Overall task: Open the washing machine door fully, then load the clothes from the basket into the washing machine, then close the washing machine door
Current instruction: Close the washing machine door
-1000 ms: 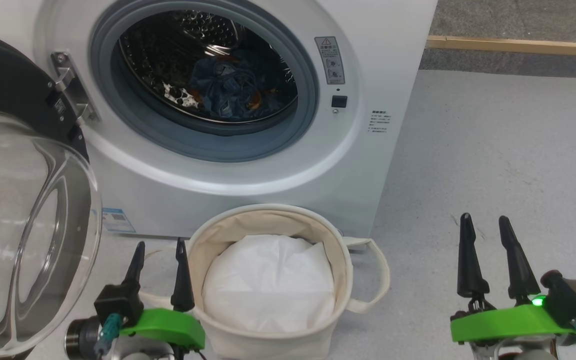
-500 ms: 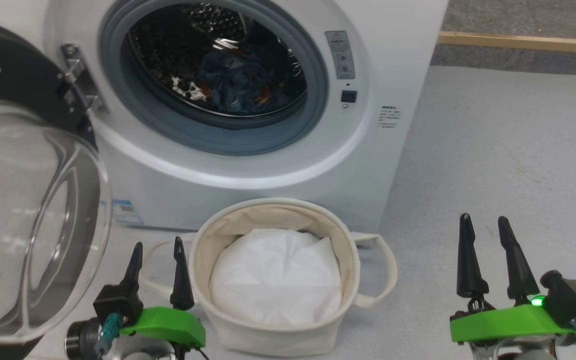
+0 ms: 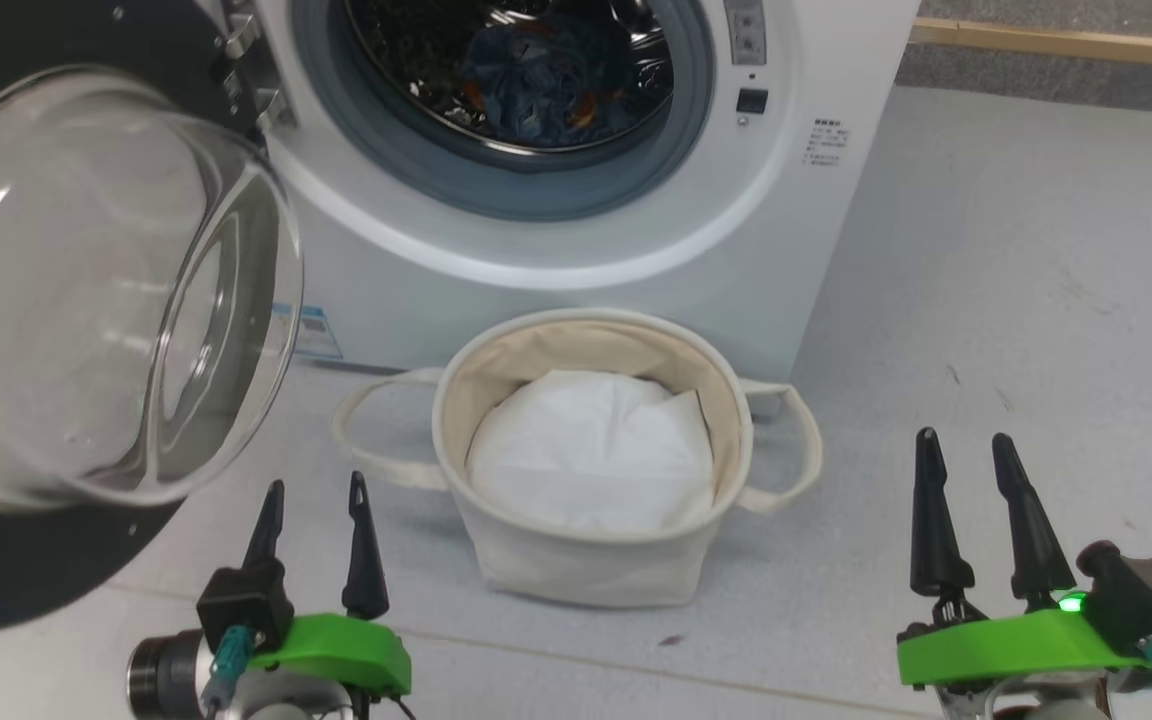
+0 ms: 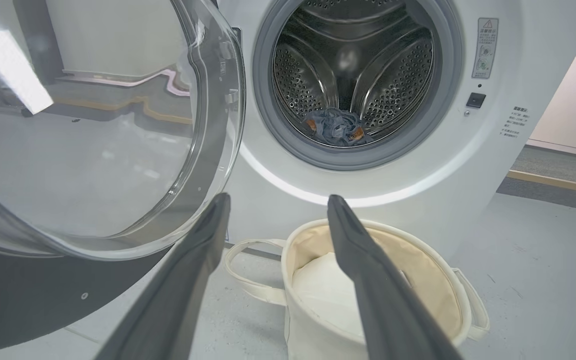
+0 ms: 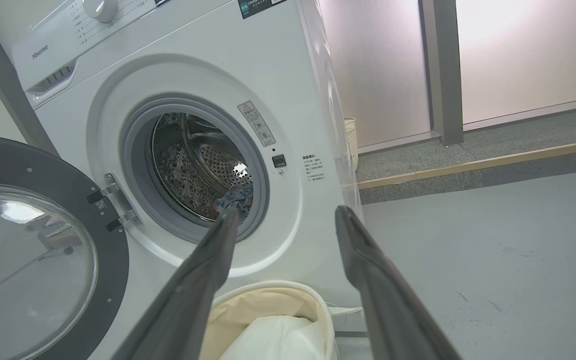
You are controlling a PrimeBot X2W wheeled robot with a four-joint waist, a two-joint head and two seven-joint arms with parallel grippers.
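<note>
The washing machine door point(image 3: 86, 290) is being seen swung wide leftward on its hinge, glass bowl bulging toward the robot. Blue clothes point(image 3: 556, 85) are being seen bunched low inside the washing machine point(image 3: 576, 250). The basket point(image 3: 586, 560), upright before the machine, is being flanked by the left gripper point(image 3: 316, 485) and right gripper point(image 3: 961, 435), fingers apart, empty.

You could see the washing machine door point(image 3: 86, 300) swung wide at the left — black rim, clear glass bowl. The clothes point(image 3: 546, 85), blue with orange, lay in the drum point(image 4: 308, 80) of the white washing machine point(image 3: 636, 250); the cream basket point(image 3: 586, 560) stood upright before it, white liner sheet point(image 3: 591, 460) inside.
</note>
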